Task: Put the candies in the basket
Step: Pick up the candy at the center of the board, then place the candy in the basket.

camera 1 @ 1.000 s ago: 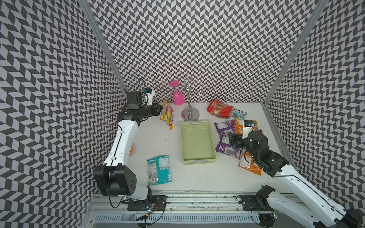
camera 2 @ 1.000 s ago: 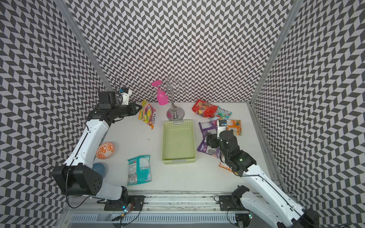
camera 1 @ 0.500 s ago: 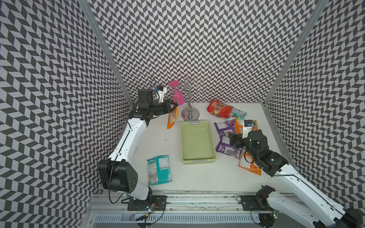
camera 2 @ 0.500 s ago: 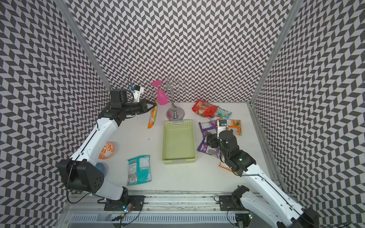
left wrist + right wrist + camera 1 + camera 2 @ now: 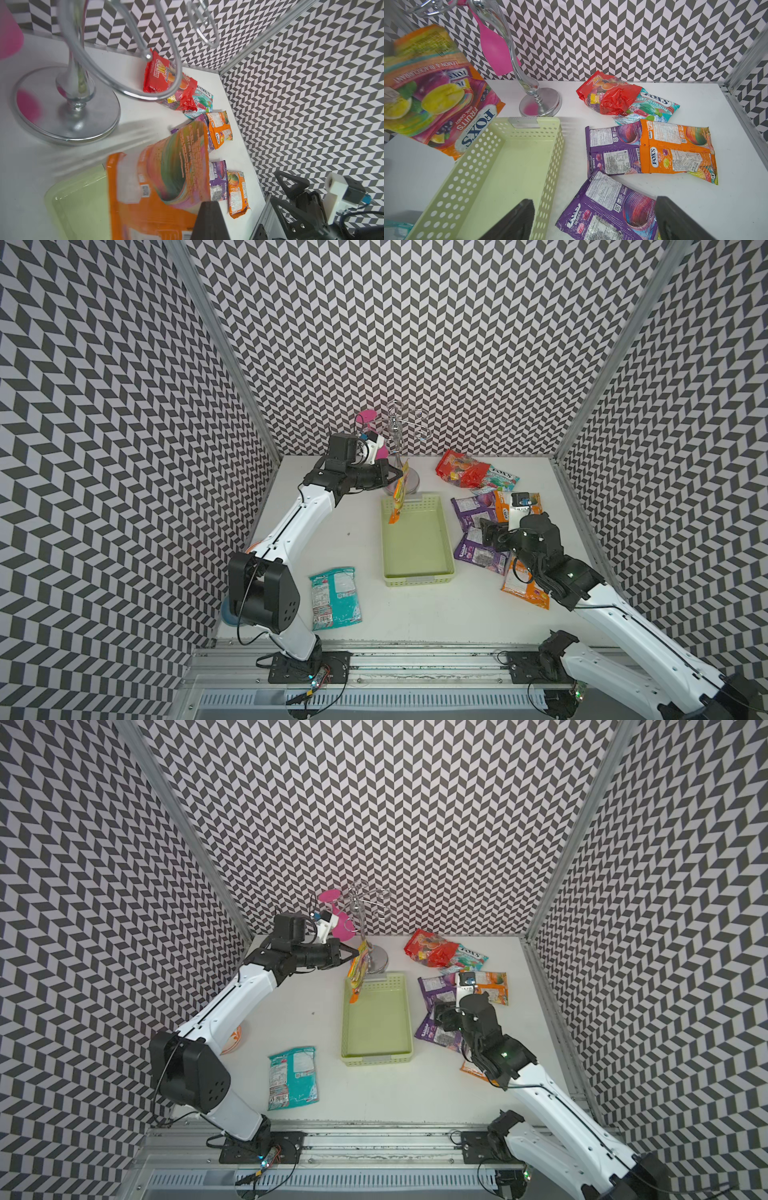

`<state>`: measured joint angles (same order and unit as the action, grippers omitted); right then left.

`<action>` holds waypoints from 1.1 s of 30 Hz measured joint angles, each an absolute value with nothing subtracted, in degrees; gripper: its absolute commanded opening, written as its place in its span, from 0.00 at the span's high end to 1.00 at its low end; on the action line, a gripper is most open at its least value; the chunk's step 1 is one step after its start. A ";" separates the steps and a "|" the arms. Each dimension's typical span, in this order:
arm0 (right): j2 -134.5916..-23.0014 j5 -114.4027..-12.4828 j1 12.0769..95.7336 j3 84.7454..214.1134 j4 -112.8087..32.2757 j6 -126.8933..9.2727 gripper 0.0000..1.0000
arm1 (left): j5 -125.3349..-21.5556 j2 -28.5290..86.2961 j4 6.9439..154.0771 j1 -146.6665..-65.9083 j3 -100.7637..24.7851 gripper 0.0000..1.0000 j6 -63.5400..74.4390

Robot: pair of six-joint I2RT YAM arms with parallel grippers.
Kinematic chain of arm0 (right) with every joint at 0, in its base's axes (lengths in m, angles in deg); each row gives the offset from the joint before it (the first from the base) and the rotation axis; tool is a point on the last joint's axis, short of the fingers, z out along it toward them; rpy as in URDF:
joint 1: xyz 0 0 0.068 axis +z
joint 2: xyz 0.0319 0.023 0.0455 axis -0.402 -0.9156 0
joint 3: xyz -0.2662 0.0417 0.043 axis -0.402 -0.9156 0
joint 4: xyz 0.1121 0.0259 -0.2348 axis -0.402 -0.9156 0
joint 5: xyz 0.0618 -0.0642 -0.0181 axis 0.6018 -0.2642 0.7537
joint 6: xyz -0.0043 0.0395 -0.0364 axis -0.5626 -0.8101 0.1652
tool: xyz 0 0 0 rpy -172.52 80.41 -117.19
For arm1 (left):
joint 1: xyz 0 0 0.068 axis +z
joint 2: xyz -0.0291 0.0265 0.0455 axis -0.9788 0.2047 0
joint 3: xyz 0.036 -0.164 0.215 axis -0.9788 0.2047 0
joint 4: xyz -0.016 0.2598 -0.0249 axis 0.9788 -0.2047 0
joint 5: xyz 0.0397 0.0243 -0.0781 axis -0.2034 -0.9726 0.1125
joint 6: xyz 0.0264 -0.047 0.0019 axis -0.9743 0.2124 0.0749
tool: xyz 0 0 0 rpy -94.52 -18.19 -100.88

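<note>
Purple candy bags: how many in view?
2. One purple bag lies beside the basket, against an orange bag; the other sits nearer, below the open right gripper. The arm may hide more.

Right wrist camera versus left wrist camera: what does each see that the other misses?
Only the right wrist view shows the printed front of the held orange bag and the holes in the wall of the basket. Only the left wrist view shows that bag's back, the left gripper shut on it, and the right arm. Both show the basket, the metal stand, the red bag and the purple bags.
</note>
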<state>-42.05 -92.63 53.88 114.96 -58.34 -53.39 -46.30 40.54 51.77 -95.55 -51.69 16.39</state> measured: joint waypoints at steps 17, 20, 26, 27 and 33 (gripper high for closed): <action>-42.09 -92.63 53.88 114.96 -58.32 -53.17 0.05 | -52.05 50.66 52.87 -105.04 -54.03 1.00 17.64; -42.09 -92.63 53.88 114.96 -58.30 -53.15 0.05 | -54.01 51.54 52.65 -106.31 -54.86 1.00 17.44; -42.14 -92.57 53.88 114.96 -58.28 -53.15 0.05 | -58.41 51.58 52.10 -109.52 -55.91 0.65 16.37; -42.16 -92.57 53.88 114.96 -58.28 -53.15 0.05 | -58.95 51.58 52.08 -110.04 -55.93 0.53 15.98; -43.21 -91.34 53.88 114.65 -57.51 -52.96 0.05 | -60.22 50.25 51.23 -110.00 -55.65 0.21 14.56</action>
